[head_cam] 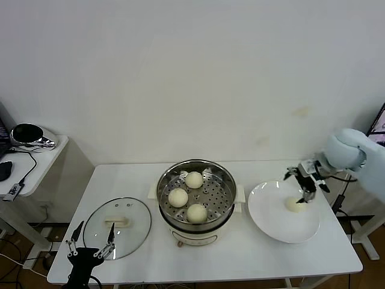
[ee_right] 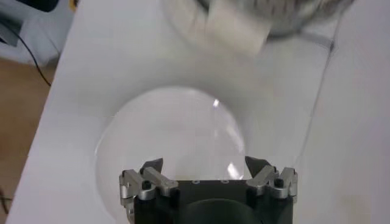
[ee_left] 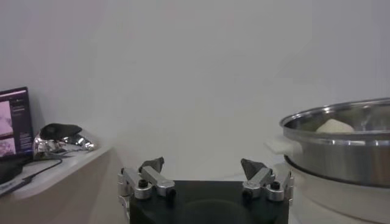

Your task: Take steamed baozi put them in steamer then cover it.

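Observation:
The steamer (head_cam: 196,192) stands mid-table with three baozi on its perforated tray: one at the back (head_cam: 194,179), one on the left (head_cam: 178,197), one at the front (head_cam: 197,212). The fourth baozi (head_cam: 295,205) lies on the white plate (head_cam: 283,223) to the right. My right gripper (head_cam: 305,191) is well above that baozi, open; in the right wrist view (ee_right: 205,167) only the plate (ee_right: 170,134) shows between the fingers. The glass cover (head_cam: 117,227) lies flat on the left. My left gripper (head_cam: 90,245) is open at the front left edge, also seen in the left wrist view (ee_left: 203,165).
A low white side table (head_cam: 36,162) with a shiny object (head_cam: 27,135) and cables stands at the far left. The left wrist view shows the steamer's steel wall (ee_left: 341,146) with a bun top (ee_left: 334,126). The wall is close behind the table.

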Robot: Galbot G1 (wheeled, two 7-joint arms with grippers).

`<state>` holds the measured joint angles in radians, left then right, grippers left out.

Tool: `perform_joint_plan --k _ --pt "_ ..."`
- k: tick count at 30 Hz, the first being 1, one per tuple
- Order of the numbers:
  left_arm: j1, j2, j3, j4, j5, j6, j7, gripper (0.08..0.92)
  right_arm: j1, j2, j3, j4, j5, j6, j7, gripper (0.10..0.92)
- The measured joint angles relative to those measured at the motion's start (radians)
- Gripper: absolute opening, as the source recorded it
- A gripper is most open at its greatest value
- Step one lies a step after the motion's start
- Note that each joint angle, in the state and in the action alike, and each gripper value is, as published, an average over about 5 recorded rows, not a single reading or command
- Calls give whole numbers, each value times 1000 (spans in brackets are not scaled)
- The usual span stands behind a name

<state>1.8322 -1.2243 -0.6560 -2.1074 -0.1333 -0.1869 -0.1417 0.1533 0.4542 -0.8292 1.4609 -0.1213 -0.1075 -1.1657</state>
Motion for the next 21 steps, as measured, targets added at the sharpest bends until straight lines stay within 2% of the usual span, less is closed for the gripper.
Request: perform_joint_plan --k 9,21 --pt "15 -6 -22 7 -3 1 1 823 -177 92 166 -199 -118 35 3 823" --pt "26 -12 -44 10 -9 0 1 823 -264 258 274 -426 -247 58 11 823"
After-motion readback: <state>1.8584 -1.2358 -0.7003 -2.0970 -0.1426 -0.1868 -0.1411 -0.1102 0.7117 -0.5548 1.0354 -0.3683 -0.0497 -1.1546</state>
